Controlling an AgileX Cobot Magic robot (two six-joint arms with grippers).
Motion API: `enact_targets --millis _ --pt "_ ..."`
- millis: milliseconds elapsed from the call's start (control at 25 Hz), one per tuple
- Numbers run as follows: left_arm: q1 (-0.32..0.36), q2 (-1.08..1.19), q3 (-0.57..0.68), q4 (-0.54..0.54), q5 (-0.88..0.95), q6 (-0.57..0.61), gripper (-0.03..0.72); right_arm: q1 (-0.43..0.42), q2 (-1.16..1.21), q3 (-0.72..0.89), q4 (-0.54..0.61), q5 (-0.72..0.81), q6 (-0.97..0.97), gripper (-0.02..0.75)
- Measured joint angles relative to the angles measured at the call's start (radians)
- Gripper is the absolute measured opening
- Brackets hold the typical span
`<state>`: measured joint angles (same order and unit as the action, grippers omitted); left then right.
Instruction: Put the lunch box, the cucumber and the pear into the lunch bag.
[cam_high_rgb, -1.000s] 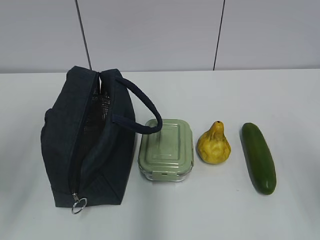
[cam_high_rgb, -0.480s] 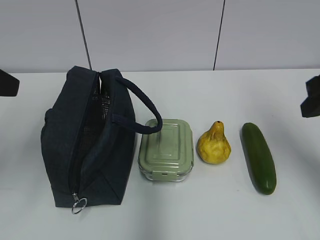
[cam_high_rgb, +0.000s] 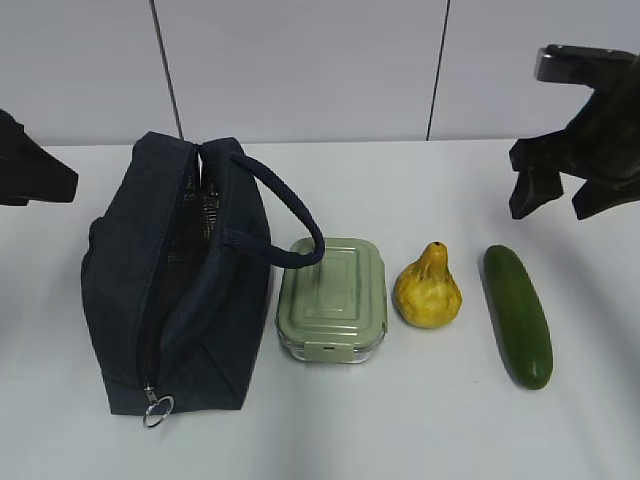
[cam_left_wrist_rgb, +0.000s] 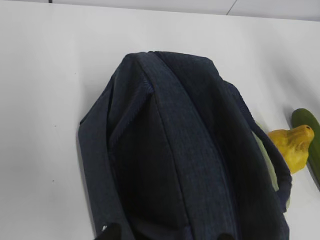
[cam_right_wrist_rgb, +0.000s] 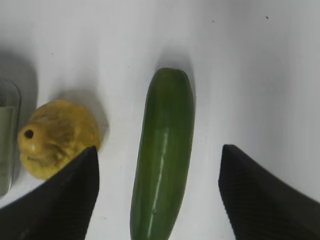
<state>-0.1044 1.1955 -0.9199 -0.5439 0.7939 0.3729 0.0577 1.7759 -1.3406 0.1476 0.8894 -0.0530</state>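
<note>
Nearest you, the lunch bag (cam_high_rgb: 180, 290) lies on the white bench (cam_high_rgb: 400, 430) with its ring pull (cam_high_rgb: 157, 408) at the near end. The zipper slit is parted and runs away from you. Beside its right flank sits the lunch box (cam_high_rgb: 332, 298), lid on, under the bag's looped handle (cam_high_rgb: 285, 225). To the right of that stands the pear (cam_high_rgb: 427, 290), neck toward the far wall. The cucumber (cam_high_rgb: 518, 313) lies farthest right, its long axis near-to-far with the far end tilted slightly left. Nothing is in the bag yet, so you are at the opening approach. Above and beyond the cucumber hangs the right gripper (cam_high_rgb: 551, 196), jaws apart and empty; its wrist view shows the cucumber (cam_right_wrist_rgb: 162, 150) lengthwise between them. Your next move likely calls for a straight descent and a close across the cucumber's middle. The left gripper (cam_left_wrist_rgb: 165, 235) hovers to the left of the bag. Its jaws are partly open, though only the tips show.
</note>
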Motion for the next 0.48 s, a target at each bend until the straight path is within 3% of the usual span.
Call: enact_targets --millis 480 --pt "0.0 0.001 0.0 -0.002 -0.017 0.001 0.347 0.002 0.246 -0.142 0.004 0.065 -0.004 0.573"
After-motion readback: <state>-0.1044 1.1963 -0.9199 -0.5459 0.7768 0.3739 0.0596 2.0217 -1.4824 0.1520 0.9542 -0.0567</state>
